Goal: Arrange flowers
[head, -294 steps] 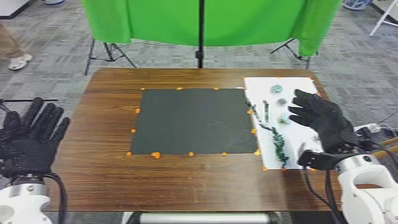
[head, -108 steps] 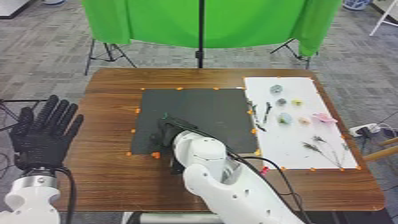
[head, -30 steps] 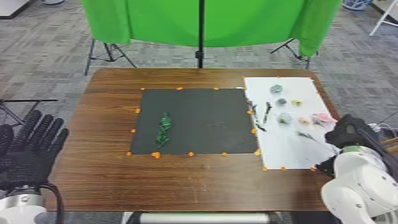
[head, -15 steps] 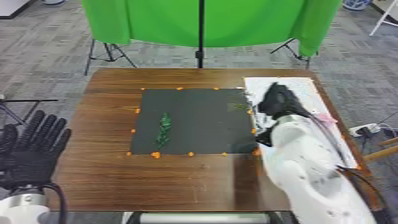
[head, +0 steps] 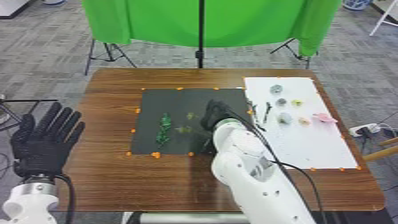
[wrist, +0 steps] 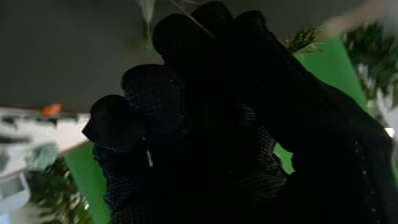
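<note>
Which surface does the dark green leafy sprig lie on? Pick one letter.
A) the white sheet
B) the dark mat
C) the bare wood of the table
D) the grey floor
B: in the head view the dark green leafy sprig lies on the left part of the dark mat, inside its edges.

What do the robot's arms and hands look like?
Both arms are glossy white with rounded, smooth segments and black cables running alongside. The left hand and right hand wear black fabric gloves, with a textured, dotted surface. The left arm has a silvery band at its wrist, and small dark dots mark the right arm's white casing.
</note>
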{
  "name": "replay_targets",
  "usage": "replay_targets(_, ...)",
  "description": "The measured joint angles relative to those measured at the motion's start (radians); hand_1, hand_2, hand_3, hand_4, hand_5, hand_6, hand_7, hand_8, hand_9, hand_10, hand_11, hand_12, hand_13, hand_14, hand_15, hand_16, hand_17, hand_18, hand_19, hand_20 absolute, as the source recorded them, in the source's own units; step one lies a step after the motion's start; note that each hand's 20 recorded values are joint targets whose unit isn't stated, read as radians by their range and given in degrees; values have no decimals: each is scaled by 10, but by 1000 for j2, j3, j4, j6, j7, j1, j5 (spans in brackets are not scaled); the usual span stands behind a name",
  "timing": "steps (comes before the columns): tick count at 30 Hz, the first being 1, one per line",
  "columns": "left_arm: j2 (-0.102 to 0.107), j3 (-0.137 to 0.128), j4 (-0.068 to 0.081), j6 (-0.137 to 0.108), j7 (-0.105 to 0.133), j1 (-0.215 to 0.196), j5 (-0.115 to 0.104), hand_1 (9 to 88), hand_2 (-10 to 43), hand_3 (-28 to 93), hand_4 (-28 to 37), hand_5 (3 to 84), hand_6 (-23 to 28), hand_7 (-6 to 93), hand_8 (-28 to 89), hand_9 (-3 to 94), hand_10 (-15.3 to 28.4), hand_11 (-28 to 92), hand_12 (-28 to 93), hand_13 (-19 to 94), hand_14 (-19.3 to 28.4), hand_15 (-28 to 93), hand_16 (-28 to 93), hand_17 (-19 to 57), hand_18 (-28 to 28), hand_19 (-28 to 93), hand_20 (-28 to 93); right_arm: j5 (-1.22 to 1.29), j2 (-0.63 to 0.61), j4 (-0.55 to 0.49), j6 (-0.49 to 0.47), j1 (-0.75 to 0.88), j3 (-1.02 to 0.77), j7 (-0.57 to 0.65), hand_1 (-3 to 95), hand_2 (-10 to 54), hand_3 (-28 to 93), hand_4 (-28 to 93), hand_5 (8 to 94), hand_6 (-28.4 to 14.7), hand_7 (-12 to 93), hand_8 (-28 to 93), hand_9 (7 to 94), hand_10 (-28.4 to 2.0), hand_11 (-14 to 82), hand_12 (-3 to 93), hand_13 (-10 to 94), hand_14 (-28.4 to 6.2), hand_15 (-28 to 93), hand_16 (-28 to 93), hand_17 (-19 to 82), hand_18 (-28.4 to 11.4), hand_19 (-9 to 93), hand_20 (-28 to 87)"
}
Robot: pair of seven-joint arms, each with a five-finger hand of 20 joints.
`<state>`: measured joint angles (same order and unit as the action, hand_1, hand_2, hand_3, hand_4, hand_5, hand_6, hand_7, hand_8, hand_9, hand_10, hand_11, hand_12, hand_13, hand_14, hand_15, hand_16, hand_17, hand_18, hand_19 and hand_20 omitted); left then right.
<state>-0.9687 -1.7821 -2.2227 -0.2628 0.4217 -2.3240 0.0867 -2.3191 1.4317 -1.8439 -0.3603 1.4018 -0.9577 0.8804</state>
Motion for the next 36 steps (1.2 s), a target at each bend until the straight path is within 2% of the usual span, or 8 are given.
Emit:
replay_targets(2, 7, 3, 2, -2, -5, 5, 0, 229, 128, 730, -283, 422, 90, 56, -83, 358, 140, 130, 94, 289, 128, 141, -5, -55, 125, 269, 123, 6, 13, 19, -33, -3, 9, 11, 538, -95, 687, -173, 795, -45, 296, 165, 769, -170, 309, 409, 675, -152, 738, 302, 391, -273, 932, 469)
replay_targets(6, 18, 12, 5, -5, -21, 16, 1, 230, 128, 730, -283, 422, 91, 55, -83, 358, 139, 129, 94, 290, 128, 141, -4, -55, 126, 269, 123, 14, 40, 56, -36, -3, 19, 28, 527, -91, 677, -170, 819, -63, 192, 116, 778, -183, 298, 328, 680, -151, 729, 308, 395, -274, 932, 480)
replay_targets(12, 25, 25, 11, -7, -37, 33, 2, 230, 128, 730, -283, 422, 91, 56, -82, 358, 141, 129, 96, 289, 129, 141, -3, -57, 127, 273, 125, 30, 70, 70, 49, 4, 20, 39, 525, -80, 666, -167, 789, -67, 192, 128, 757, -183, 297, 304, 676, -146, 721, 304, 400, -269, 932, 484)
replay_targets(14, 25, 26, 11, -8, -37, 33, 2, 231, 129, 731, -283, 422, 91, 56, -82, 358, 142, 130, 96, 288, 129, 141, -3, -58, 127, 273, 125, 37, 71, 70, 77, 6, 23, 40, 521, -75, 652, -159, 784, -68, 202, 117, 752, -187, 311, 280, 675, -147, 719, 303, 399, -268, 932, 484)
replay_targets(18, 25, 26, 11, -8, -33, 33, 1, 230, 129, 731, -283, 423, 93, 56, -82, 358, 144, 131, 98, 287, 131, 144, -1, -59, 128, 276, 126, 58, 69, 63, 67, 6, 24, 43, 517, -64, 630, -155, 788, -70, 193, 98, 754, -191, 319, 240, 678, -145, 714, 296, 401, -266, 932, 477)
replay_targets(23, 24, 30, 13, -10, -33, 35, 1, 230, 130, 730, -283, 426, 97, 57, -82, 358, 146, 133, 99, 285, 134, 146, 0, -61, 129, 278, 127, 112, 69, 46, 25, 6, 24, 64, 513, -51, 615, -145, 804, -73, 162, 72, 771, -194, 297, 222, 694, -141, 694, 287, 412, -269, 932, 464)
replay_targets(30, 24, 38, 17, -11, -32, 39, 0, 231, 130, 732, -283, 428, 97, 59, -83, 359, 146, 134, 99, 286, 135, 149, 0, -61, 130, 279, 127, 128, 70, 33, 7, 7, 30, 75, 504, -54, 610, -136, 769, -76, 189, 102, 760, -198, 247, 201, 692, -141, 664, 285, 406, -265, 932, 449)
replay_targets(36, 20, 35, 16, -11, -10, 34, -7, 230, 130, 733, -283, 429, 98, 60, -84, 362, 146, 138, 101, 289, 134, 154, -1, -61, 130, 280, 127, 111, 54, 13, 7, 6, 38, 64, 465, -57, 624, -136, 759, -78, 207, 96, 745, -211, 179, 174, 694, -143, 625, 273, 400, -268, 932, 436)
